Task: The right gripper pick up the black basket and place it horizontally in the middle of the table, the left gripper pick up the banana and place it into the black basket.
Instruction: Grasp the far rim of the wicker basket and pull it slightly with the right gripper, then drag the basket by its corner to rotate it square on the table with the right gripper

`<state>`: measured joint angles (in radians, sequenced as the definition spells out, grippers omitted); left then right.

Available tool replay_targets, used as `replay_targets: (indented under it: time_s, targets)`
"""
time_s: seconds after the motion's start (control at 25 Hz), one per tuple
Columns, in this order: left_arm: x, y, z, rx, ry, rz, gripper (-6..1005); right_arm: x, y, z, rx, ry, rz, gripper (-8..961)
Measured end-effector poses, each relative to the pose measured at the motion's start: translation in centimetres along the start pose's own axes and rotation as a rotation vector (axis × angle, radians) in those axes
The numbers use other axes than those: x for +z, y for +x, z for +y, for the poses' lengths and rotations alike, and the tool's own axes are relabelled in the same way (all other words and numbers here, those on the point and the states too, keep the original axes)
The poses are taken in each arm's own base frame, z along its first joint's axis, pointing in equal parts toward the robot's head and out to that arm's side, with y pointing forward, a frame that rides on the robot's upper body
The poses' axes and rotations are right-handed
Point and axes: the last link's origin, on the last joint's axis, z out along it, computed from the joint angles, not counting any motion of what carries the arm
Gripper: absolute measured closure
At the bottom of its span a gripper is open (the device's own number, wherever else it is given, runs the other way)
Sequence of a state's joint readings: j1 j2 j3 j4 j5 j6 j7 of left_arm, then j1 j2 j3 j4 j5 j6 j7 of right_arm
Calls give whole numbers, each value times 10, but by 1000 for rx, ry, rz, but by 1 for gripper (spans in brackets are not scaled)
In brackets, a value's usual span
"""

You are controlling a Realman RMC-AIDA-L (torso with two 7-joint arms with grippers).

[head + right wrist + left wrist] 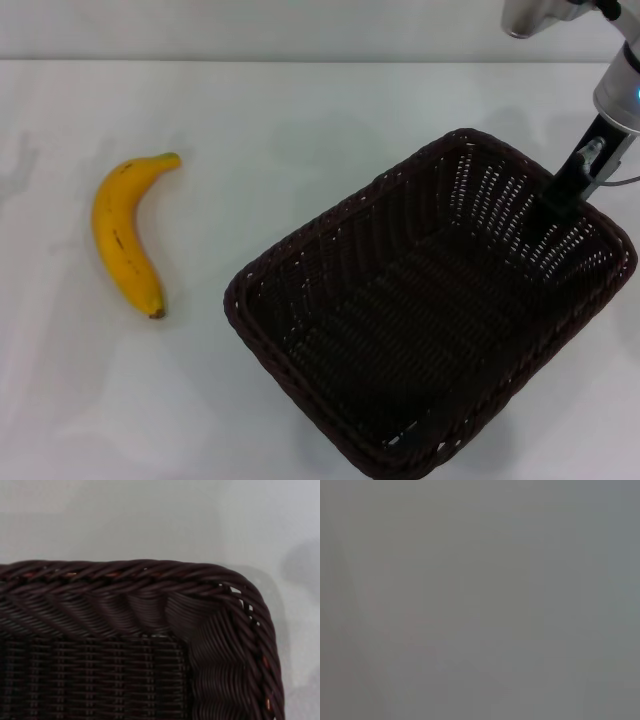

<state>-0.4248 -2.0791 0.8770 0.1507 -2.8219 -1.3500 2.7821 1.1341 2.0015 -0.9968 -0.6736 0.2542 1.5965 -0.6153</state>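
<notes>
your right gripper (562,195) sits on the black basket's (420,330) far right rim, one finger inside the wall; can't tell if it's clamped. basket lies skewed on the desk (300,120). banana (125,235) is well off to the gripper's left. left gripper not in view.

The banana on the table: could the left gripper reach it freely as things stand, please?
Probably yes: the banana lies alone on open table, well apart from the black basket, with nothing over it. The left gripper itself is out of view.

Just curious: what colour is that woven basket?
Very dark brown-black basket, shown best in the right wrist view.
</notes>
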Motion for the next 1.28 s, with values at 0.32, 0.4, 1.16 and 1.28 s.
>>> replay_targets:
  time_s: [0.32,0.4,1.16,1.28]
  targets:
    - [2,4,0,40,-6,22,128,-4,-11,2,2,34,-22,415]
    - [4,6,0,40,-5,31,128,-7,-15,3,5,41,-31,631]
    - [38,55,-34,82,134,250,129,-42,-11,-31,532,38,-206,799]
    - [46,60,-33,79,132,268,128,-43,-2,-29,628,19,-208,800]
